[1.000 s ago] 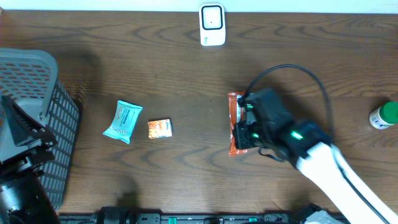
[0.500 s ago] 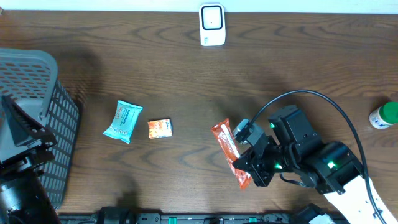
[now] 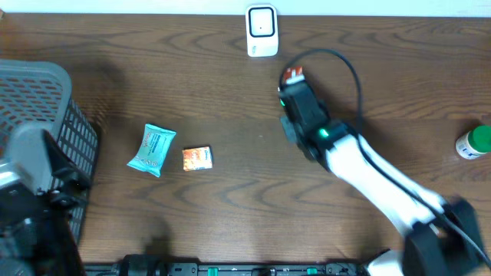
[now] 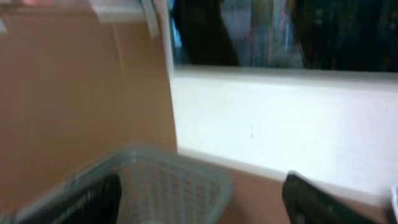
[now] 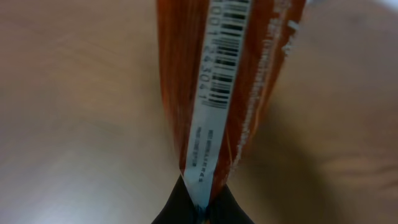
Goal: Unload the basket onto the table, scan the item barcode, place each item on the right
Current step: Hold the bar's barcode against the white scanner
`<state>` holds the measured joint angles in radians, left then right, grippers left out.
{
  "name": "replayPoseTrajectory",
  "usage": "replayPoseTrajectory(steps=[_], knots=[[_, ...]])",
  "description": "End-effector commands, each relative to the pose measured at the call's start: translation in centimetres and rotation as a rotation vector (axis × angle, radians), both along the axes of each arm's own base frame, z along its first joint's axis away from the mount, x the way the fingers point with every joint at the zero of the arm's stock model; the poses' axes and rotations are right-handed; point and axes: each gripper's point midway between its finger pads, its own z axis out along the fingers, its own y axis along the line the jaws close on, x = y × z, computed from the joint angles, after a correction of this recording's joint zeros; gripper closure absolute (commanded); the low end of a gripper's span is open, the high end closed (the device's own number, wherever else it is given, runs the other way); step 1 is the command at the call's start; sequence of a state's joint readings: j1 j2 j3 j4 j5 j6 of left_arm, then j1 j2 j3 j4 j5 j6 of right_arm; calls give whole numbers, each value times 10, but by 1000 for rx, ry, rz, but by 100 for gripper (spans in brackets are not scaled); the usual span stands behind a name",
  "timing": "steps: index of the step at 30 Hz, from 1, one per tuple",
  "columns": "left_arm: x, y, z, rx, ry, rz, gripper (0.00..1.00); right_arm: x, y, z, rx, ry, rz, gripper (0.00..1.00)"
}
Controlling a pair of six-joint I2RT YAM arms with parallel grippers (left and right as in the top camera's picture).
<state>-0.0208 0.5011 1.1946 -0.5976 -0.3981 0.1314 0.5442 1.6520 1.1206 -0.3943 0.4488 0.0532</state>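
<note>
The item is an orange packet (image 5: 217,81) with a white label strip carrying a barcode (image 5: 222,56). In the right wrist view it hangs straight out from my right gripper (image 5: 202,210), which is shut on its lower end. In the overhead view only the packet's tip (image 3: 292,74) shows beyond my right gripper (image 3: 295,92), a little right of and below the white scanner (image 3: 261,31) at the table's far edge. My left gripper (image 4: 199,211) is open and holds nothing, its dark fingers (image 4: 93,202) wide apart over the grey basket (image 4: 168,180).
The grey basket (image 3: 46,100) stands at the left edge, beside the left arm (image 3: 31,207). A teal packet (image 3: 151,149) and a small orange packet (image 3: 197,158) lie left of centre. A green-capped bottle (image 3: 476,142) stands at the right edge.
My right arm has swung from the table's lower middle up toward the scanner, carrying the orange packet. The left arm has shifted slightly by the basket.
</note>
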Motion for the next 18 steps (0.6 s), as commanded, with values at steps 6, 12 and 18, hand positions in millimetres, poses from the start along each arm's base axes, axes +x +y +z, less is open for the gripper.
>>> replayPoseTrajectory(steps=[6, 12, 18], knots=[[-7, 3, -50, 23, 228, 19, 17, 135, -46, 62, -561, -249, -160, 99], [-13, 3, -73, 26, 333, 18, 17, 200, -31, 81, -1023, -311, -52, 99], [-25, 4, -103, 30, 473, 17, 17, 214, -18, 57, -1259, -300, 39, 99]])
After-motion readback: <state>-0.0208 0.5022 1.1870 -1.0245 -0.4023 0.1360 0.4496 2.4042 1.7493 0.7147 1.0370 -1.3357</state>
